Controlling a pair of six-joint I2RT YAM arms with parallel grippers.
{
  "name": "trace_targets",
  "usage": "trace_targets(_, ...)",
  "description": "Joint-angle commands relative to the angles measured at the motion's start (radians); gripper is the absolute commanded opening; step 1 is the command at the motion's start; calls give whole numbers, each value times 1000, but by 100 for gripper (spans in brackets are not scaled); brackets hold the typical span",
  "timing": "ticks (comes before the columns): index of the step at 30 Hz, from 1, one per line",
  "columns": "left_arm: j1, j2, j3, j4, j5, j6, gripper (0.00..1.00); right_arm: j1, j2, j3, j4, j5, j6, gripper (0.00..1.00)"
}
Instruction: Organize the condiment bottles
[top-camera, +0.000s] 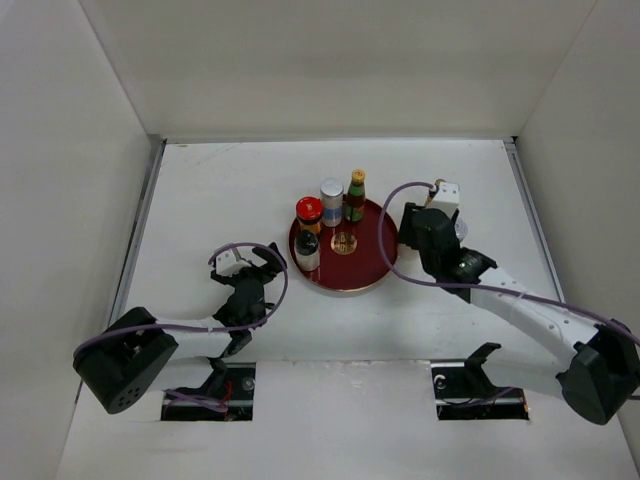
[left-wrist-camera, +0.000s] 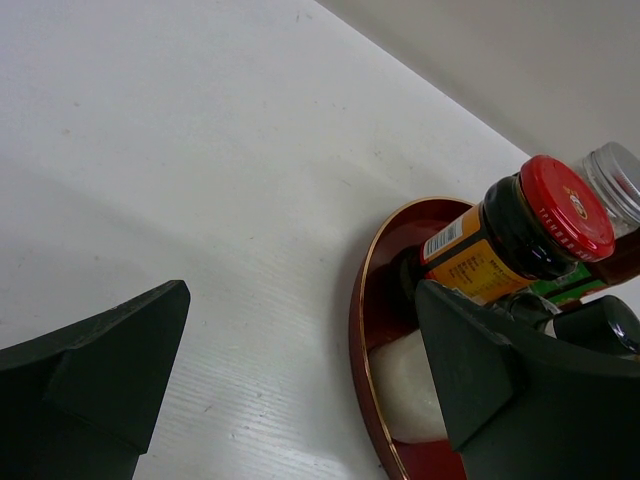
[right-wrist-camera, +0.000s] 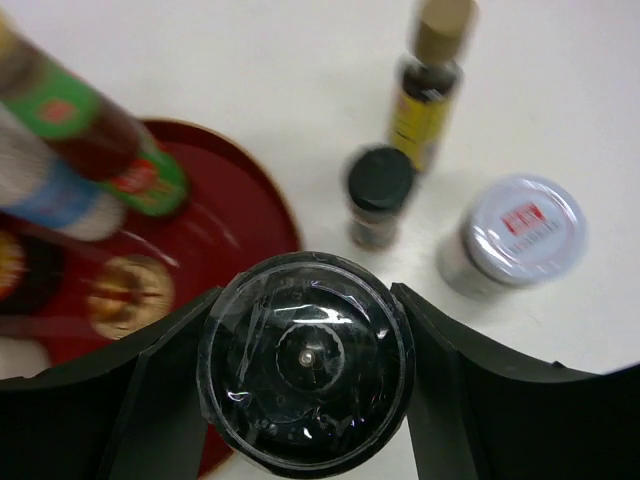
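Note:
The round red tray (top-camera: 372, 262) holds a red-lidded jar (top-camera: 309, 210), a silver-lidded jar (top-camera: 331, 196), the red sauce bottle with green neck (top-camera: 355, 194) and a small black-capped bottle (top-camera: 307, 250). My right gripper (top-camera: 416, 230) is at the tray's right edge, shut on a black-topped bottle (right-wrist-camera: 305, 365). Beyond it on the table stand the slim yellow-labelled bottle (right-wrist-camera: 424, 105), a small black-capped bottle (right-wrist-camera: 378, 195) and a silver-lidded jar (right-wrist-camera: 520, 235). My left gripper (top-camera: 262, 268) is open and empty, left of the tray. The red-lidded jar also shows in the left wrist view (left-wrist-camera: 520, 225).
White walls enclose the table on the left, back and right. The tray's gold-edged rim (left-wrist-camera: 358, 330) lies just beside my left gripper's right finger (left-wrist-camera: 520, 400). Purple cables loop over both arms. The bottles right of the tray are partly hidden under my right arm in the top view.

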Motion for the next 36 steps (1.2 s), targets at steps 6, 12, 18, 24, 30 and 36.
trace_targets(6,8,-6,23,50,6,-16,100,141,314,262,374,-94,-51,50)
trace_targets(12,7,-11,22,50,8,-17,100,195,501,370,466,-98,-84,53)
trace_targets(18,7,-11,22,50,8,-17,100,197,584,365,485,-105,-37,54)
trace_targets(24,8,8,28,50,14,-19,100,200,577,327,466,-112,14,79)
trace_targets(30,10,12,31,50,22,-19,100,183,376,230,396,-89,35,87)
trace_targets(36,8,6,29,50,25,-20,100,65,132,45,348,-75,61,86)
